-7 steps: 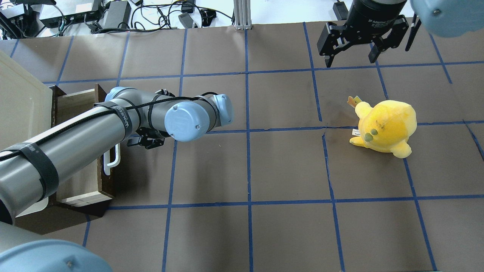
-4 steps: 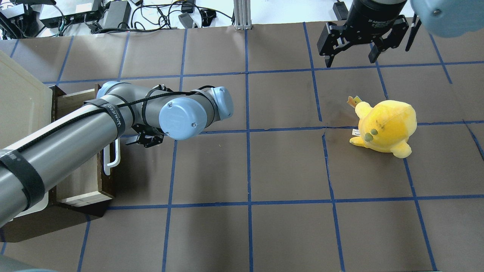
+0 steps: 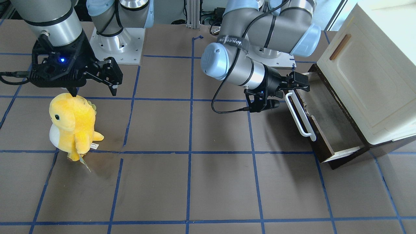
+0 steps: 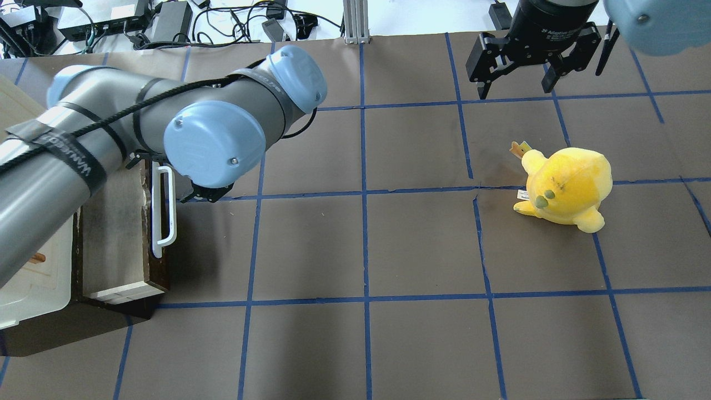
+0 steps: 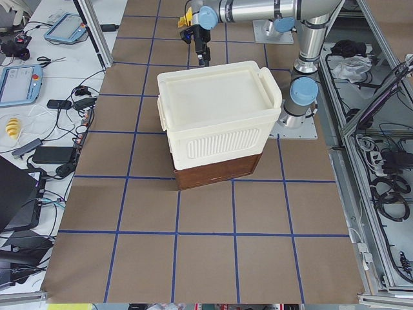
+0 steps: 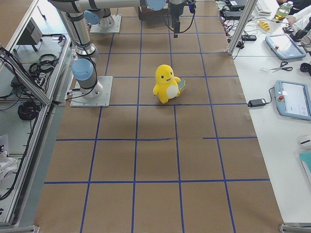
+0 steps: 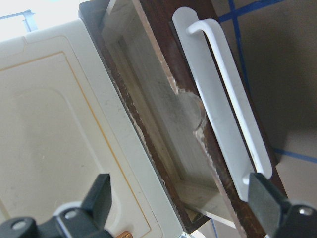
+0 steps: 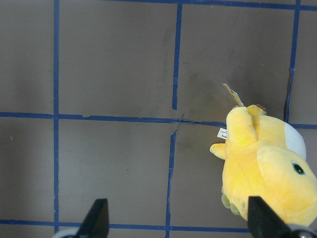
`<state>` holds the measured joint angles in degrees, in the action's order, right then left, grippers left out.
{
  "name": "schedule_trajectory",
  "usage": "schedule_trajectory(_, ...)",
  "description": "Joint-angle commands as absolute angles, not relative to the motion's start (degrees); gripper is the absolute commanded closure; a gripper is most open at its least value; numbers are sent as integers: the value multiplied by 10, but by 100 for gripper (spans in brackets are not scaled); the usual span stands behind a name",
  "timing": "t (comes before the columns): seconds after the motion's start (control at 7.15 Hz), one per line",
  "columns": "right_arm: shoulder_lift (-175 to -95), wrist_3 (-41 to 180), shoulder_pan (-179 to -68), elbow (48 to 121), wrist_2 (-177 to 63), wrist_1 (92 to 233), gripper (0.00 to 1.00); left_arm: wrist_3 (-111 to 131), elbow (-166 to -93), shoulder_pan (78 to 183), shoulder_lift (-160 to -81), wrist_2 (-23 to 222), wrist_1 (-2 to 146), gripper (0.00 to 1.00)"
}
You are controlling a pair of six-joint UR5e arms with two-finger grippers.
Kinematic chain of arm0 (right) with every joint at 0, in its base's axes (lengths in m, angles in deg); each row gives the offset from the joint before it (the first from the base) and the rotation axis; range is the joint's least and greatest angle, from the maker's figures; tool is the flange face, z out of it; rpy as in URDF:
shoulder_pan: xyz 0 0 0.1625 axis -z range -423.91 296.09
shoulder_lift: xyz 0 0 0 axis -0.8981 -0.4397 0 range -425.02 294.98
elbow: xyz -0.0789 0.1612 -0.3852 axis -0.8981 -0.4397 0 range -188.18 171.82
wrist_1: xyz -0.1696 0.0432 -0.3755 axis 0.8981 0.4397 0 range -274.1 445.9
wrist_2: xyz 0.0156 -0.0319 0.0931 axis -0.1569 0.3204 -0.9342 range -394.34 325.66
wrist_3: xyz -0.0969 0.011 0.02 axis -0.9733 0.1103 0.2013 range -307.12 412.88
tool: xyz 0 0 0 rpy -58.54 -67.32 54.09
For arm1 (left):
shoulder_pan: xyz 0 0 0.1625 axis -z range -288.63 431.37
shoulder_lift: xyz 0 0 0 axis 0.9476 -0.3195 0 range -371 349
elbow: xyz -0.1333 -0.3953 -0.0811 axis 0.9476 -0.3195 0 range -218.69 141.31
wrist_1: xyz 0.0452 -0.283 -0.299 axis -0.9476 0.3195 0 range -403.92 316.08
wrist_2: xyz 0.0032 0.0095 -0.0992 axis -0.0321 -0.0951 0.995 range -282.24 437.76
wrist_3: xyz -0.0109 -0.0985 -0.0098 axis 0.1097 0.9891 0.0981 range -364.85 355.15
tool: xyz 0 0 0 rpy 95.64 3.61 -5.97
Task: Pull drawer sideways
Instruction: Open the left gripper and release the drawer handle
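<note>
The dark brown drawer stands pulled out of the cabinet, its pale inside open. Its long white bar handle runs along the front and also shows in the overhead view and the left wrist view. My left gripper is open and empty. It hovers over the far end of the handle and touches nothing; the left wrist view shows its fingers spread wide above the drawer. My right gripper is open and empty, far from the drawer.
A cream-white cabinet with a small wooden handle sits over the drawer. A yellow plush toy stands on the brown paper with blue tape lines, just below my right gripper. Cables and power bricks lie beyond the far edge.
My left arm has risen and swung toward the far side, carrying the gripper from beside the handle's middle to above its far end. The drawer, plush and right arm have not moved.
</note>
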<state>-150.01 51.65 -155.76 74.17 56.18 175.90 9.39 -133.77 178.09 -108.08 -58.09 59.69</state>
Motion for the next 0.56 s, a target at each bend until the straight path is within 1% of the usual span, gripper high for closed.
schedule_trajectory(0.0, -1500, 516, -1558, 742, 562, 1759, 0, 25, -1318, 1775, -1015, -490, 595, 2)
schedule_trajectory(0.28, -1500, 516, -1558, 742, 562, 1759, 0, 47, -1309, 1739, -991, -338, 585, 1)
schedule_trajectory(0.42, -1500, 516, -1558, 742, 562, 1759, 0, 48, -1309, 1724, -978, -302, 586, 0)
